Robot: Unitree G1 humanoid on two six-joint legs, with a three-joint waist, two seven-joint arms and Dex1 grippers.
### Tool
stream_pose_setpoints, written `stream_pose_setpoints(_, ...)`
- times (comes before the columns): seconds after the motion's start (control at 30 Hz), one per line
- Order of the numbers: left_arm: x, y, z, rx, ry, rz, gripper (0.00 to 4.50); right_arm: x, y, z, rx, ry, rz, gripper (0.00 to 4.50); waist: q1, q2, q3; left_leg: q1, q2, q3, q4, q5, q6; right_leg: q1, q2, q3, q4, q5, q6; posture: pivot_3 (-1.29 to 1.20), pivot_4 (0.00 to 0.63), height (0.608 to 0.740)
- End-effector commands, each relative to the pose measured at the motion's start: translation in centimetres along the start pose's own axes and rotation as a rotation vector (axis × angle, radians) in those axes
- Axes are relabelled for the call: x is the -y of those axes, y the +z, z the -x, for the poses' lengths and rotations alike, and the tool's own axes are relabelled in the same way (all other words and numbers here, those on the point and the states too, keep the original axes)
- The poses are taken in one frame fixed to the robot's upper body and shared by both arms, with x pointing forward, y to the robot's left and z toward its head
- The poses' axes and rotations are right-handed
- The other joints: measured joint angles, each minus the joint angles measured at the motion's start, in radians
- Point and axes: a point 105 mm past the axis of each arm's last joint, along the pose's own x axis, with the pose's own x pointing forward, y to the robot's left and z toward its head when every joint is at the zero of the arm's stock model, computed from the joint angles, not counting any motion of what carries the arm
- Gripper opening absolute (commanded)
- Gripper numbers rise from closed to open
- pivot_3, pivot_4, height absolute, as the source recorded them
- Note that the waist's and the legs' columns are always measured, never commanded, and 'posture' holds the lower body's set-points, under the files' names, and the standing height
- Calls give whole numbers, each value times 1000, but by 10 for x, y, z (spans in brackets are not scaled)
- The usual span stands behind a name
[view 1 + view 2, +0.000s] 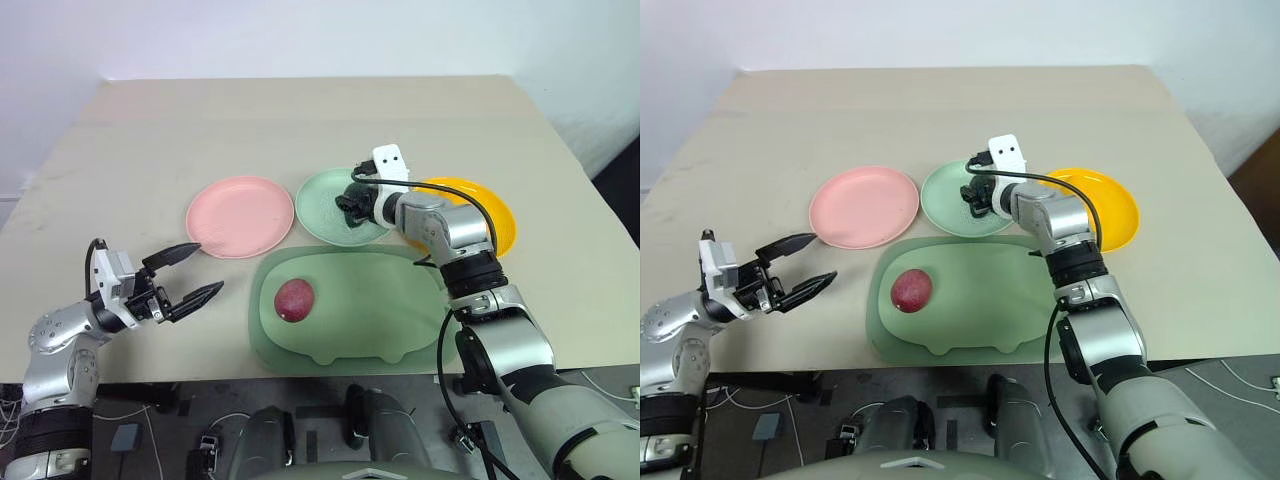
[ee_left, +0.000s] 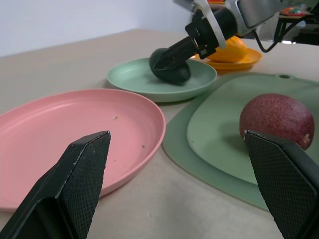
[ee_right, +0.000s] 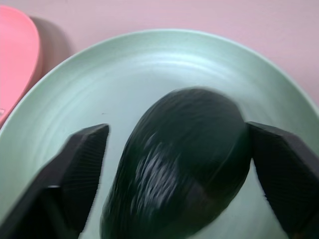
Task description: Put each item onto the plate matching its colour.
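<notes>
Avocado on the mint plate

My right gripper (image 3: 174,149) stands spread around the avocado (image 3: 182,164) lying on the mint green plate (image 3: 149,55), one finger clear of it; my left gripper (image 1: 188,272) hangs wide open, empty.

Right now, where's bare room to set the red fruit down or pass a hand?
Free: the whole pink plate, the table beyond the plates, and the tray right of the red fruit. Crowded: the green plate, with the avocado and right gripper on it; the yellow plate behind that arm holds the mango.
</notes>
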Motion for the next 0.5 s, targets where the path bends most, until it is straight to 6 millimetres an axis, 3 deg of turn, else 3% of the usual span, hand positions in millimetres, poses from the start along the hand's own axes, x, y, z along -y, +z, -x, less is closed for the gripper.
stream_pose_setpoints(0.03, 1, 9, 2, 19, -2, -39, 4500, 8, 37, 38, 146, 78, -14, 4473, 5, 0, 0, 0, 0, 0, 0, 0, 0, 0, 0, 0, 0, 0, 0, 0, 150, 737)
stream_pose_setpoints(0.2, 3, 12, 1, 13, -31, -49, 4500, 23, 36, 111, 297, 161, 156, 4473, 10, 0, 0, -7, 0, -5, 0, 0, 0, -1, -1, -5, -2, 0, 0, 0, 150, 737)
stream_pose_setpoints(0.33, 5, 13, 0, 7, -63, -43, 4500, 35, 5, 157, 301, 201, 266, 4473, 8, 0, 0, -8, -1, -4, 0, 0, 1, -2, -1, -6, -3, 0, 1, 0, 150, 737)
stream_pose_setpoints(0.5, 5, 16, -2, 4, -93, -42, 4500, 54, -35, 192, 222, 245, 354, 4473, 6, 0, 1, 0, -1, -3, 1, 0, 0, 2, 1, -3, -3, -2, 3, 0, 150, 737)
